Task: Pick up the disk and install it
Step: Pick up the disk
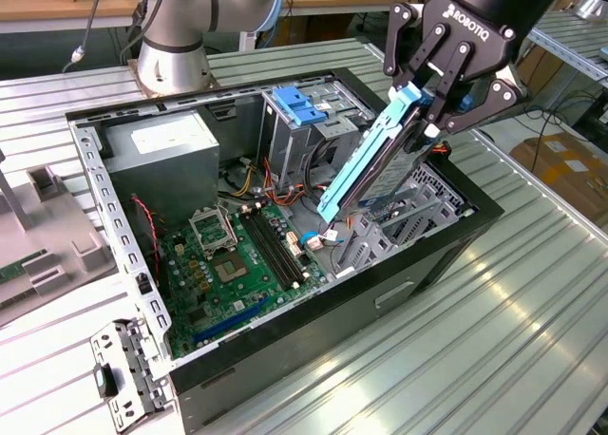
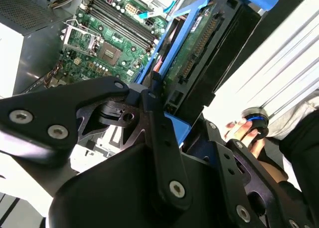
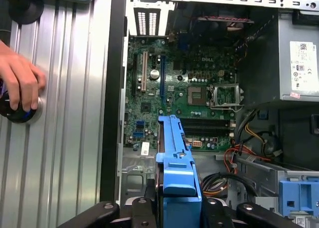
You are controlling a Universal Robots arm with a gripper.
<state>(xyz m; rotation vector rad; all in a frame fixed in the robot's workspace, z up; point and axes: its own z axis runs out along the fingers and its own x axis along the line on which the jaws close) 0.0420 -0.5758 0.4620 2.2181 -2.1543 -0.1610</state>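
Observation:
My gripper (image 1: pixel 427 112) is shut on the disk (image 1: pixel 369 164), a flat drive with a dark body and blue side rails. It holds the disk by its upper end, steeply tilted. The lower end dips into the open computer case (image 1: pixel 285 359), near the metal bay (image 1: pixel 423 207) at the exterior view's right. In the second wrist view the disk (image 2: pixel 199 49) shows its green circuit side between the black fingers (image 2: pixel 154 108). In the first wrist view the blue rail (image 3: pixel 174 153) points from the gripper (image 3: pixel 178 208) toward the motherboard (image 3: pixel 199 93).
Inside the case are a grey power-supply box (image 1: pixel 161 150), a metal cage with a blue top (image 1: pixel 299 107), loose cables (image 1: pixel 252 183) and the motherboard (image 1: pixel 228 264). A person's hand (image 3: pixel 20 83) rests on a black knob on the ribbed table (image 1: pixel 494 340). The arm's base (image 1: pixel 176 46) stands behind the case.

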